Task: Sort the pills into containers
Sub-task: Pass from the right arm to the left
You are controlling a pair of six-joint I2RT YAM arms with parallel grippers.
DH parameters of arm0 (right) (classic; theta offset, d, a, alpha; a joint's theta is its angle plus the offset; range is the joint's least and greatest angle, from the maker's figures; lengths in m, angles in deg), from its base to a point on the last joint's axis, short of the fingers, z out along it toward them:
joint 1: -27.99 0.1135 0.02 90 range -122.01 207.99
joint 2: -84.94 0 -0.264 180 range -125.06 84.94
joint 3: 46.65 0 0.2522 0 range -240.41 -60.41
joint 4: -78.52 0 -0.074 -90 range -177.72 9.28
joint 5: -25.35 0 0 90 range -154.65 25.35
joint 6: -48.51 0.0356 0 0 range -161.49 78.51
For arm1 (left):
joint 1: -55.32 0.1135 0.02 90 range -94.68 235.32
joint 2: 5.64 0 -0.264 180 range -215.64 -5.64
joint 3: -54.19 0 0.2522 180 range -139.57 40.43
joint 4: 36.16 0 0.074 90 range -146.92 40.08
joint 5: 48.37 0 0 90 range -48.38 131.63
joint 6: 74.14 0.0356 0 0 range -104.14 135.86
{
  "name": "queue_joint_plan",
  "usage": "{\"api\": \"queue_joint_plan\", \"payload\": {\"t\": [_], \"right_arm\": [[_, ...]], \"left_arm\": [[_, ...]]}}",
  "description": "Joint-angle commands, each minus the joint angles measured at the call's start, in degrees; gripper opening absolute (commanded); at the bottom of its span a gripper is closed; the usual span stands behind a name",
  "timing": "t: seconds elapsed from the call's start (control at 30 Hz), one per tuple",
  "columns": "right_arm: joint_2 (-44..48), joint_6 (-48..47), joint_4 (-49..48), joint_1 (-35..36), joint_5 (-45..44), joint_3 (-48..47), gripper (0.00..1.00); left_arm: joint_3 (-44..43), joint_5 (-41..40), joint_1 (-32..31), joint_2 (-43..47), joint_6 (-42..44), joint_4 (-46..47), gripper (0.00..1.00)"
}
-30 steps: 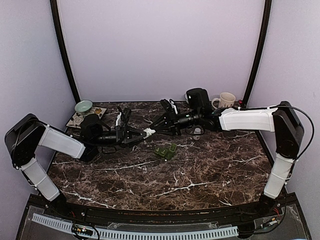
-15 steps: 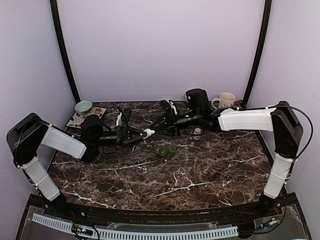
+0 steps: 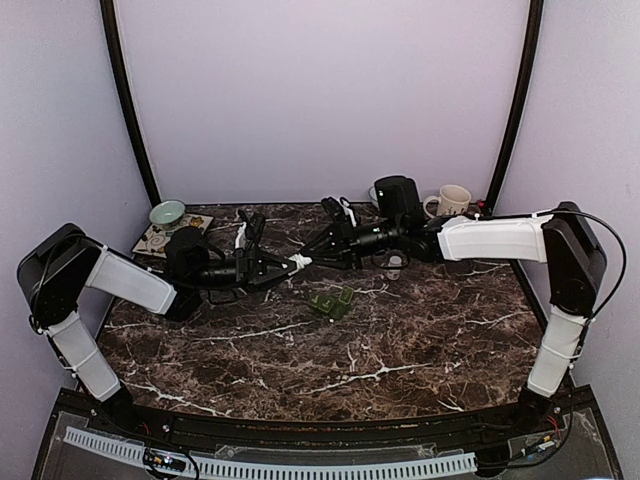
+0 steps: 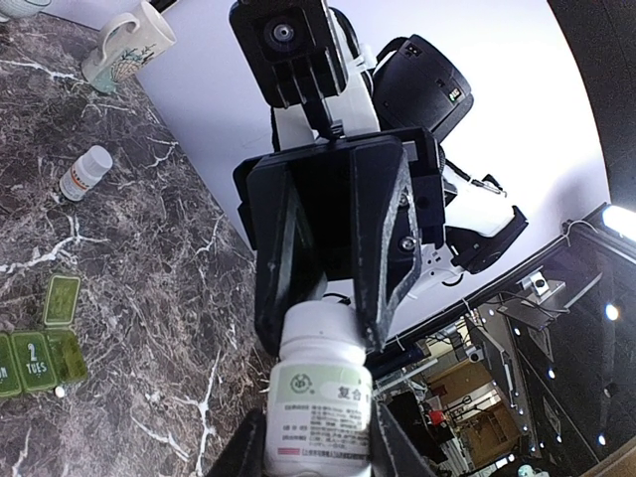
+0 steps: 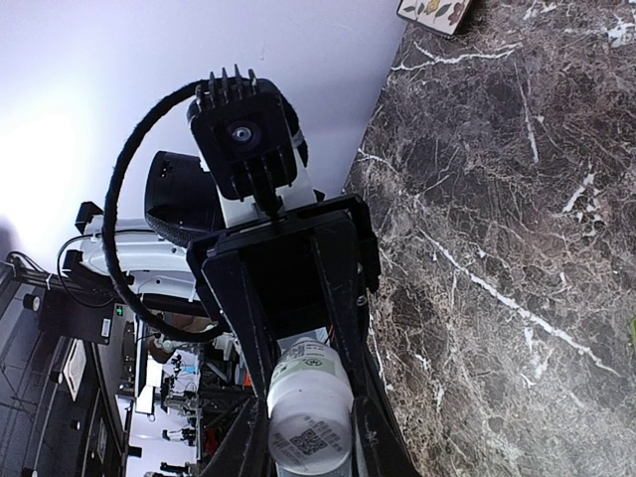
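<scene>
We see one white pill bottle [image 3: 299,262] held from both sides: the left gripper [image 3: 282,266] clamps its body and the right gripper [image 3: 316,257] clamps its cap. The bottle hangs above the table [image 3: 420,340], nearer the far edge, and the green pill organizer [image 3: 331,303] lies near the middle.

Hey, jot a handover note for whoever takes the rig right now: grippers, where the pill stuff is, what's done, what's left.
Left gripper: shut on the body of the white pill bottle, which is held in the air.
Right gripper: shut on the same bottle's cap end, facing the left one.
Green pill organizer: on the marble table below the bottle, at least one lid flipped open.
Second small bottle: on the table, nearer the mug.
Done: first bottle lifted and gripped at both ends.
Left: cap is on, so open it, tip pills out and sort them. Cannot tell whether the organizer holds any pills.
</scene>
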Motion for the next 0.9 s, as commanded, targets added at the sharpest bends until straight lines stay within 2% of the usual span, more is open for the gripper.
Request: {"api": "queue_joint_plan", "payload": {"t": [0.0, 0.43, 0.57, 0.73, 0.83, 0.87], "right_arm": [[0.3, -0.3, -1.8, -0.1, -0.6, 1.2, 0.00], [0.7, 0.2, -3.0, -0.1, -0.6, 2.3, 0.00], [1.7, -3.2, 1.2, -0.1, -1.3, 2.2, 0.00], [2.5, -7.3, 4.8, 0.0, -2.6, 2.3, 0.00], [3.1, -7.3, 7.0, 0.2, -2.6, 2.0, 0.00], [3.3, -11.5, 7.6, 0.2, -3.5, 2.0, 0.00]], "left_arm": [[-1.2, 0.6, 0.1, 1.1, -0.9, 4.5, 0.14], [-1.4, 0.2, 0.1, 2.1, -0.6, 3.6, 0.11], [-2.6, 0.6, 0.1, 0.4, -1.7, 5.2, 0.11], [-5.6, 3.5, 0.2, -3.5, -7.5, 10.3, 0.09], [-6.6, 4.4, 0.2, -3.8, -8.4, 9.8, 0.09], [-6.9, 4.6, 0.1, -3.7, -8.3, 9.1, 0.09]]}}
